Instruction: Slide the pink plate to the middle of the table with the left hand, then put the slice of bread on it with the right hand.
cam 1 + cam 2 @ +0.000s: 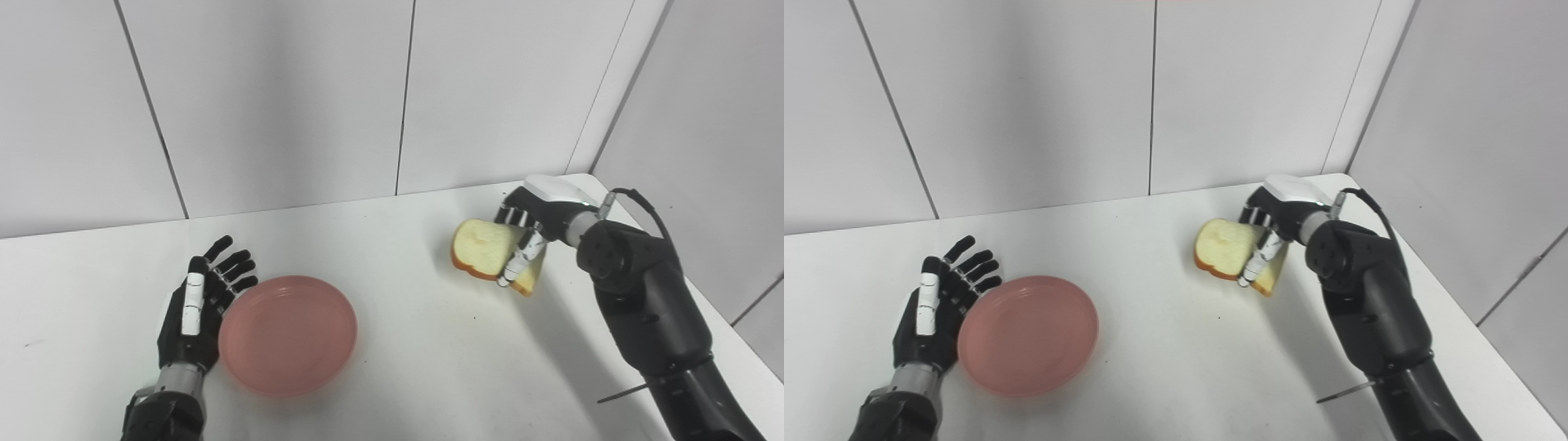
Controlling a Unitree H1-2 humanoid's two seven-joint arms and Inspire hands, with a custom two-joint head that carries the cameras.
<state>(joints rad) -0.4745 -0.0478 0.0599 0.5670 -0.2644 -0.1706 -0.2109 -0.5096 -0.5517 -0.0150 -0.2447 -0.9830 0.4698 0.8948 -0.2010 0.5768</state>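
On the white table (pixel 398 343) in front of you, the pink plate (pixel 288 334) lies flat, left of the table's middle and close to the near edge. Your left hand (pixel 199 309) stands just beside the plate's left rim, palm toward it, fingers (pixel 236 264) straight and spread, holding nothing; whether the palm actually touches the rim you cannot tell from either eye. Over on the far right, your right hand (pixel 531 225) has closed on the slice of bread (pixel 484 248): the thumb (pixel 517 260) crosses the pale face of the slice and the other fingers curl over its top edge. The slice is tilted, its crumb face turned toward the plate, its brown crust along the lower edge. The left eye view leaves it unclear whether the bread's low corner rests on the table; the right eye view shows a shadow under that corner but does not settle it either. The plate and the bread are well apart. The right eye view also shows more bare table to the right of your right arm (pixel 1366 306).
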